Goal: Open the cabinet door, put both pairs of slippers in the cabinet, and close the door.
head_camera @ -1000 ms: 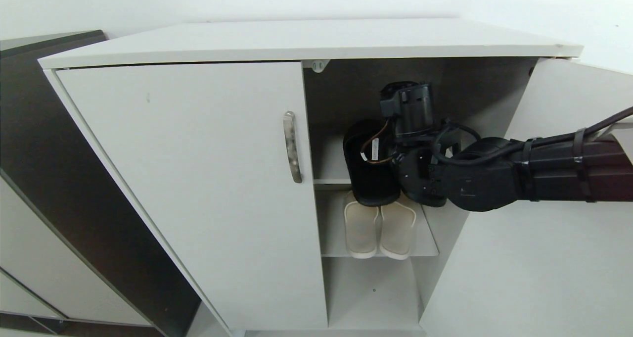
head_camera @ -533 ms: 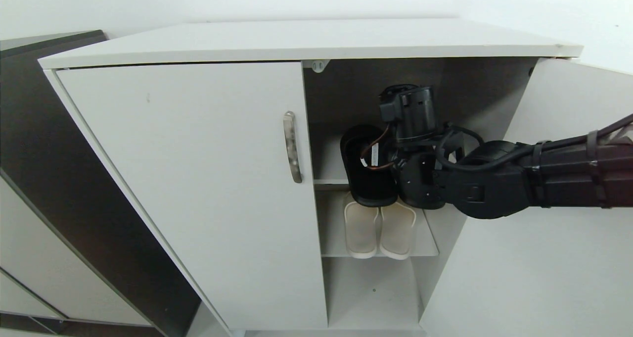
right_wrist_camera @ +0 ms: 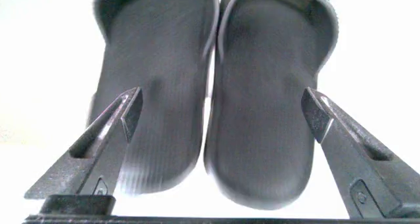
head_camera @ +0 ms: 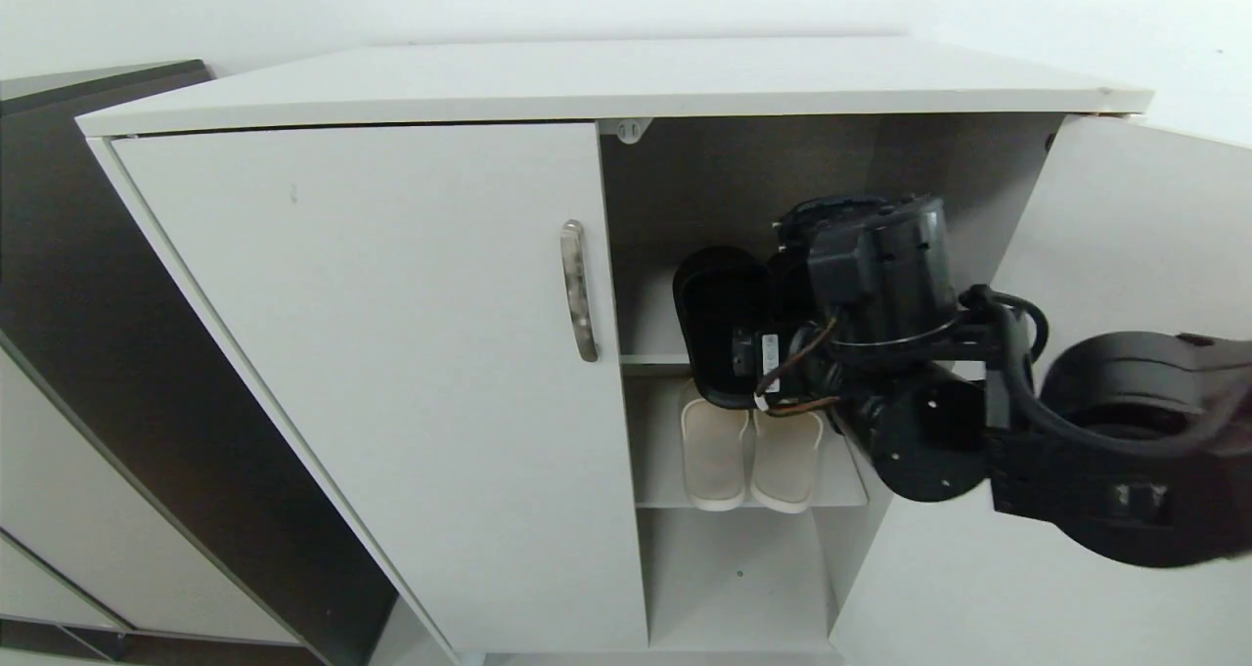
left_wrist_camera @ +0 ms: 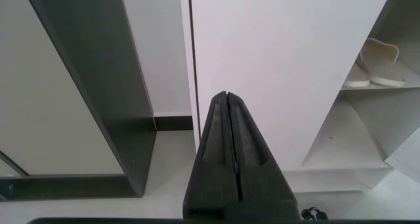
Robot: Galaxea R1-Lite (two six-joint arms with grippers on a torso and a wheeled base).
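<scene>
The black slippers (head_camera: 719, 324) lie side by side on the cabinet's (head_camera: 587, 79) upper shelf, heels toward the front. In the right wrist view my right gripper (right_wrist_camera: 221, 98) stands open just in front of the black slippers (right_wrist_camera: 269, 119), its fingers spread less wide than the pair and touching neither. The white slippers (head_camera: 748, 446) sit on the middle shelf below. The right door (head_camera: 1125, 255) is swung open. My left gripper (left_wrist_camera: 226, 96) is shut on nothing, low in front of the closed left door (left_wrist_camera: 275, 66), with the white slippers (left_wrist_camera: 377, 60) off to its side.
The left door (head_camera: 391, 353) with its metal handle (head_camera: 577, 289) stays closed. The bottom compartment (head_camera: 734, 578) has free room. A dark panel (head_camera: 117, 304) stands beside the cabinet on the left.
My right arm has drawn back out of the cabinet toward the camera. The black slippers shifted slightly, then stayed on the upper shelf.
</scene>
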